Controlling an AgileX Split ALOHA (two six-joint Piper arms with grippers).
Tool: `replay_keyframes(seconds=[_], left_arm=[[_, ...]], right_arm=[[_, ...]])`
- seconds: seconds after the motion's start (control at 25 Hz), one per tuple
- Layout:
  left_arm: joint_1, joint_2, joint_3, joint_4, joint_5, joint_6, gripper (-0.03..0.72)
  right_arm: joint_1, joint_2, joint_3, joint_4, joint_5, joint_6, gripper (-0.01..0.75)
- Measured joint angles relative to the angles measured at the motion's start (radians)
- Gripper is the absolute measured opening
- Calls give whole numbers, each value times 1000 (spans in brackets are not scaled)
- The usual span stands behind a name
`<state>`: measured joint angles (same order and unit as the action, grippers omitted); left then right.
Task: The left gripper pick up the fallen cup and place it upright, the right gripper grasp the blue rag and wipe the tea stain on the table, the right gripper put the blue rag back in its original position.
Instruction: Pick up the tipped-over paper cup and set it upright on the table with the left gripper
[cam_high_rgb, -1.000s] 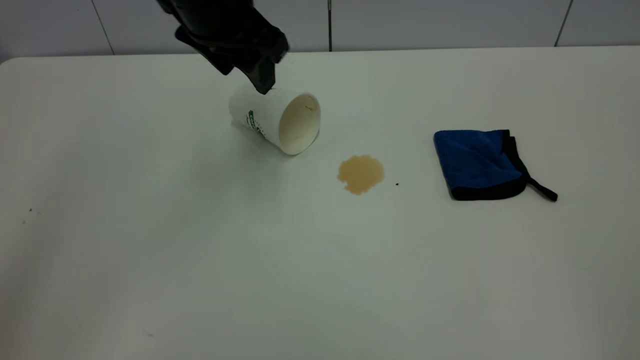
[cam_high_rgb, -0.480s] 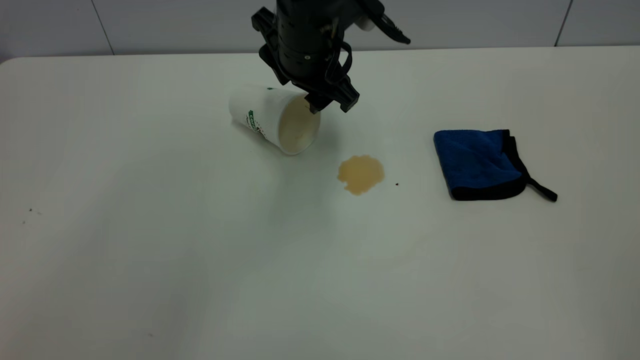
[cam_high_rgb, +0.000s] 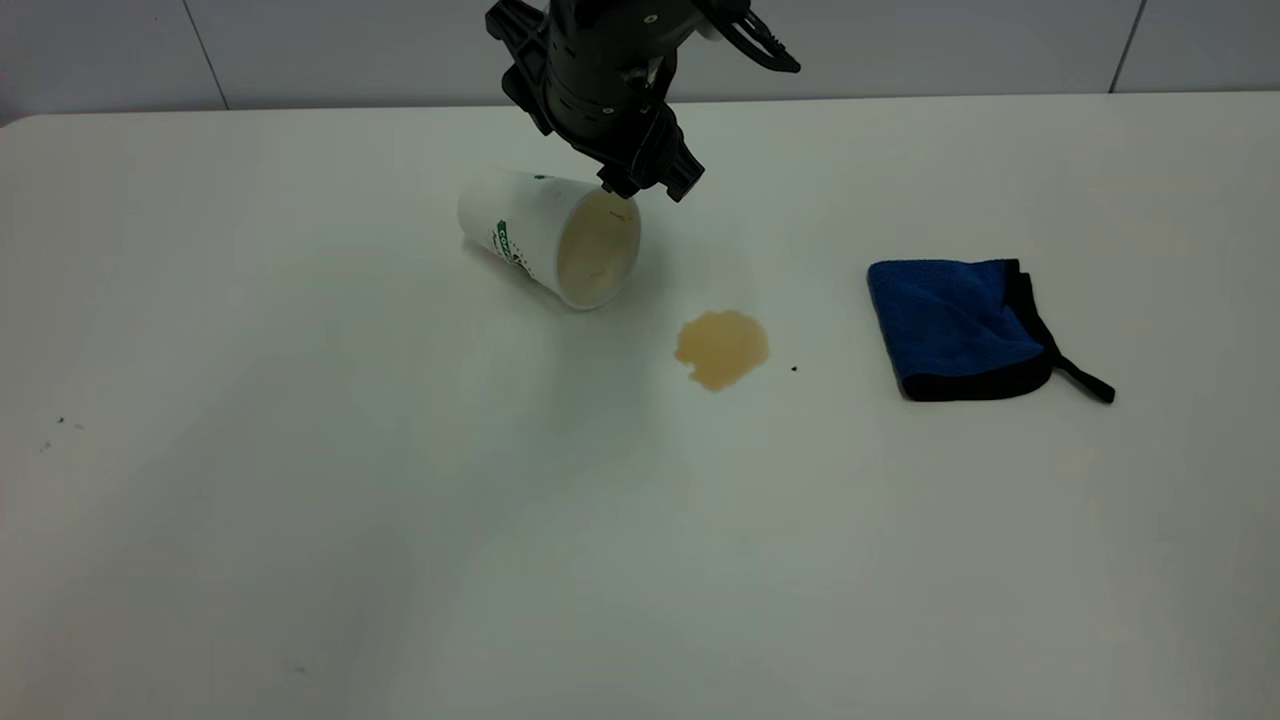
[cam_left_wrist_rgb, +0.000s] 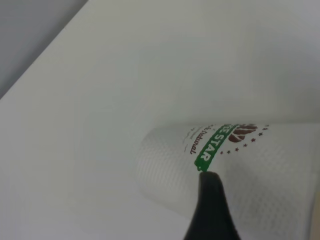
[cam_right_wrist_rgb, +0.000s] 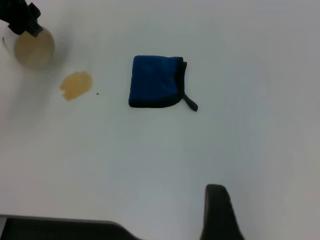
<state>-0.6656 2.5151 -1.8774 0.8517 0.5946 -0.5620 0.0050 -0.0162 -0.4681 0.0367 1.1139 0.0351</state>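
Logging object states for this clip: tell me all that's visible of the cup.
The cup is white textured paper with a green band and brown logo. It lies on its side on the table, its cream, brown-marked inside open toward the tea stain, which it does not touch. The left gripper hangs right at its upper rim; whether they touch cannot be told.

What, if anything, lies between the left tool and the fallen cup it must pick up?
Nothing visible does. The left tool hangs just above the rim end of the cup, which lies on its side on the table.
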Motion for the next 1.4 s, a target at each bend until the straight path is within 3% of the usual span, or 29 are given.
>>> replay_keyframes(seconds=[0.48, 1.04, 1.2, 1.4], left_arm=[[1, 62, 0, 26, 14, -3, 589], [2, 122, 0, 249, 47, -151, 576], [2, 122, 0, 285, 59, -189, 459], [2, 121, 0, 306, 108, -191, 148]], right_arm=[[0, 0, 0, 0, 0, 0, 532], [0, 0, 0, 0, 0, 0, 532], [0, 0, 0, 0, 0, 0, 532], [0, 0, 0, 0, 0, 0, 532]])
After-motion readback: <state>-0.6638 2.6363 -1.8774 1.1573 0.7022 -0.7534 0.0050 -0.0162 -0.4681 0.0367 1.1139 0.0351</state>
